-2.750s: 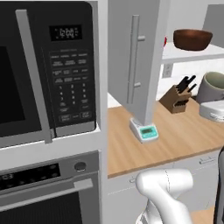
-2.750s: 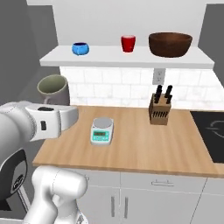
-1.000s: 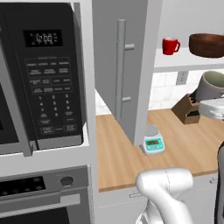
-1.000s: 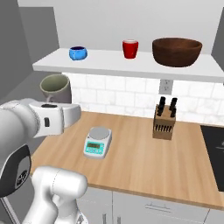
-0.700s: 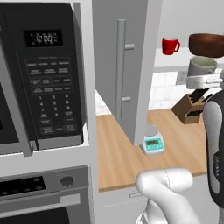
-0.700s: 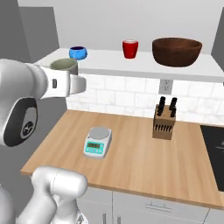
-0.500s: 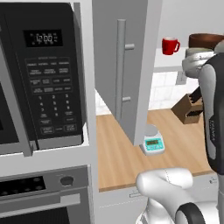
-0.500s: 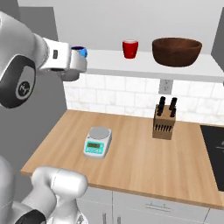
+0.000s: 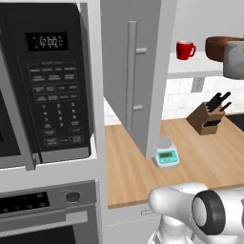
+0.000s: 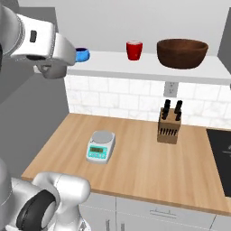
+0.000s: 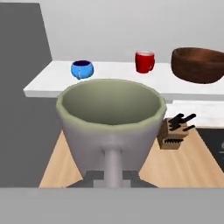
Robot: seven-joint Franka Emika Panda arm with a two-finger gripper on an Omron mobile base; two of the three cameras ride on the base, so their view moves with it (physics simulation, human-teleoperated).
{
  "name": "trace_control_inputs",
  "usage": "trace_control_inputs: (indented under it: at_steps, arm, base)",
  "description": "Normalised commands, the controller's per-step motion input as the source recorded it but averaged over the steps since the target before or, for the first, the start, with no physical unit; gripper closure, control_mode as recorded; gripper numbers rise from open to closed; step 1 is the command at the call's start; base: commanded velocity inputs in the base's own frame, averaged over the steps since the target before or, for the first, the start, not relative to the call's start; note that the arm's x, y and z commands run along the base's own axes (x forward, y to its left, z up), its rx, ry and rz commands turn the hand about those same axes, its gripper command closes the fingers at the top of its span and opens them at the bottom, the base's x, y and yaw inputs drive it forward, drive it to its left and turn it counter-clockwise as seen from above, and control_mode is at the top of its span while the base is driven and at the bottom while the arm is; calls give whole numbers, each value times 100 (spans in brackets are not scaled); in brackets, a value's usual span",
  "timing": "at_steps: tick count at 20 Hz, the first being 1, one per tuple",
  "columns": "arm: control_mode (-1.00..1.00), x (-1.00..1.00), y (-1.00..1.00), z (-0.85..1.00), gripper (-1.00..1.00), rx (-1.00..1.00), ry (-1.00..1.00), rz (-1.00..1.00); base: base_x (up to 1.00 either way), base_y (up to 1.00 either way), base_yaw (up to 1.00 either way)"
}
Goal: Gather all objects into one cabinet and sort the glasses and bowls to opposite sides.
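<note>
The arm's forearm hides part of the blue vessel (image 10: 82, 54) on the shelf (image 10: 149, 66), left of red mug (image 10: 134, 50) and brown bowl (image 10: 182, 53), while upper-left raised jaws grip a grey cup (image 11: 111, 123) by its handle.

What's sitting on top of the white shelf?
On the white shelf stand a small blue cup, a red mug and a big brown bowl. The arm covers part of the blue cup.
</note>
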Motion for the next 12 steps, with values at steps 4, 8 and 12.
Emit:
trace_control_inputs:
  at_steps: [4, 8, 12]
  arm:
    - [-100, -8, 13, 31, 100, 3, -35, 15]
    - [-100, 82, 42, 52, 100, 1, 7, 12]
    - [-100, 38, 37, -4, 100, -4, 13, 7]
  base:
    - [0, 0, 0]
    - [0, 0, 0]
    - [0, 0, 0]
